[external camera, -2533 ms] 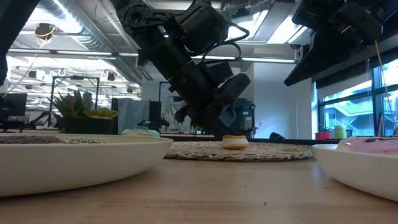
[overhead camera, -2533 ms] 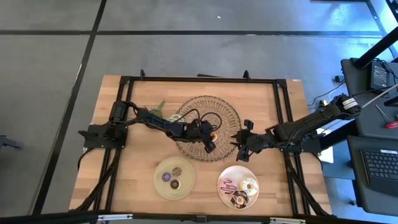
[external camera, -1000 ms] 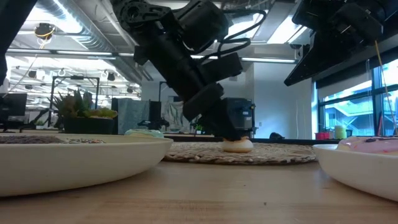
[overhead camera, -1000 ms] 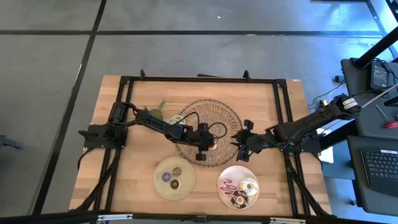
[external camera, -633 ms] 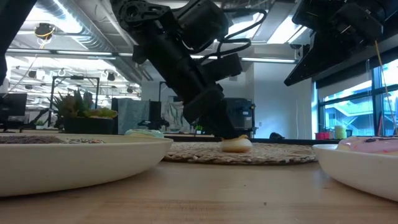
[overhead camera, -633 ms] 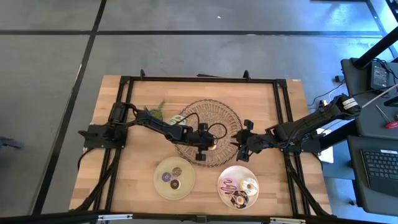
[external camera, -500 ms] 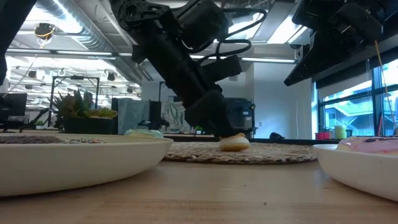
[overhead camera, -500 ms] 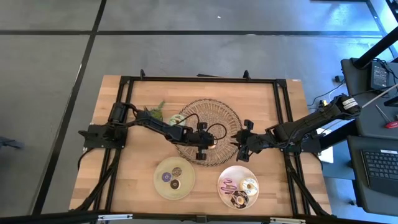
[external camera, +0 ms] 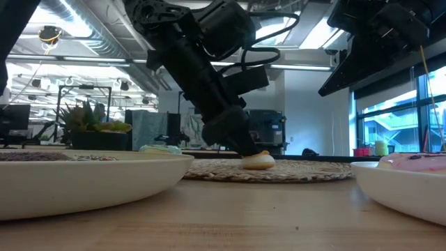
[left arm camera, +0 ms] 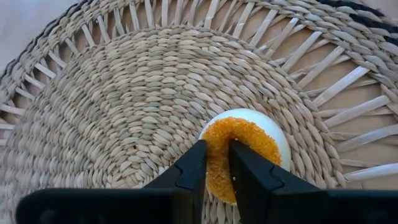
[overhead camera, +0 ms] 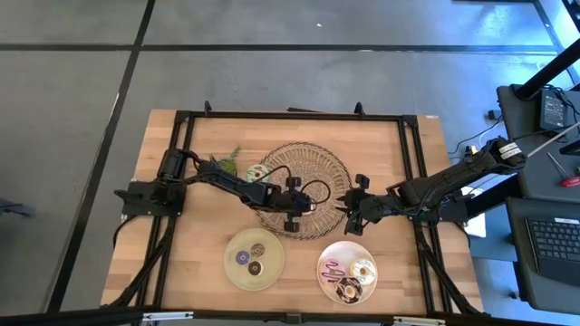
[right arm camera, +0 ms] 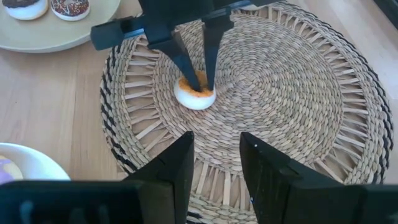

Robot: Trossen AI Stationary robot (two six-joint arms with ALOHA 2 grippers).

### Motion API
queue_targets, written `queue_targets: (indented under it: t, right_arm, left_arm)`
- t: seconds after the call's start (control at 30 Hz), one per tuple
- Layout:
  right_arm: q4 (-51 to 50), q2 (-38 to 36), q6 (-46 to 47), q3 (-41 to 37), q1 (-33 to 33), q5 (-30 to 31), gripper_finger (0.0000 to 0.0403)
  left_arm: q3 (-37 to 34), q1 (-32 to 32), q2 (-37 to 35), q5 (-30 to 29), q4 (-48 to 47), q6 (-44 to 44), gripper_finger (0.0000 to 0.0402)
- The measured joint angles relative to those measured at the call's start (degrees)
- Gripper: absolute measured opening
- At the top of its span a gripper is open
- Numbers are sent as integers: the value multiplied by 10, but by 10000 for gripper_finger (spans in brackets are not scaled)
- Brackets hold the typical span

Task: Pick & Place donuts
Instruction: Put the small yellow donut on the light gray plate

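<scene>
An orange-iced white donut [left arm camera: 252, 140] lies on the round woven mat [overhead camera: 313, 163], toward its near side. My left gripper [left arm camera: 216, 158] comes down on it, fingers almost together. My right gripper [right arm camera: 217, 168] is open and hovers over the mat's right near edge [overhead camera: 352, 213], touching nothing. A green donut [overhead camera: 257, 172] rests on the mat's left rim. The left plate [overhead camera: 234, 246] carries three small donuts, one purple and two brown. The right plate [overhead camera: 324, 255] carries pink, white and brown ones. My left gripper has its two fingertips [left arm camera: 198, 163] on the orange iced top [left arm camera: 219, 140] of the donut, a narrow strip of icing between them. The fingers come from above, slanting from the table's left [right arm camera: 205, 62]. The donut's white underside [external camera: 258, 164] rests on the mat.
A small green potted plant [overhead camera: 227, 161] stands left of the mat at the far side. A black frame [overhead camera: 290, 116] runs around the tabletop. In the low view both plate rims [external camera: 90, 174] [external camera: 411, 183] rise in the foreground. Bare wood [overhead camera: 294, 263] shows between the plates.
My left gripper has moved a little toward the table's near side, staying low on the mat. The orange donut under its fingertips has slid a short way along the mat with it. The right arm has kept still.
</scene>
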Motion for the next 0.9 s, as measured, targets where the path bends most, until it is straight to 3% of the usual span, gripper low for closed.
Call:
queue_targets:
  t: [0.23,0.47,0.9]
  right_arm:
    - [0,0,-1,0,0,0,132]
    - [0,0,-1,0,0,0,132]
    - [0,0,-1,0,0,0,132]
  left_arm:
    - [-1,-10,0,-46,0,12,95]
    - [-1,-13,0,-39,0,15,106]
    - [-1,-11,1,-24,0,0,36]
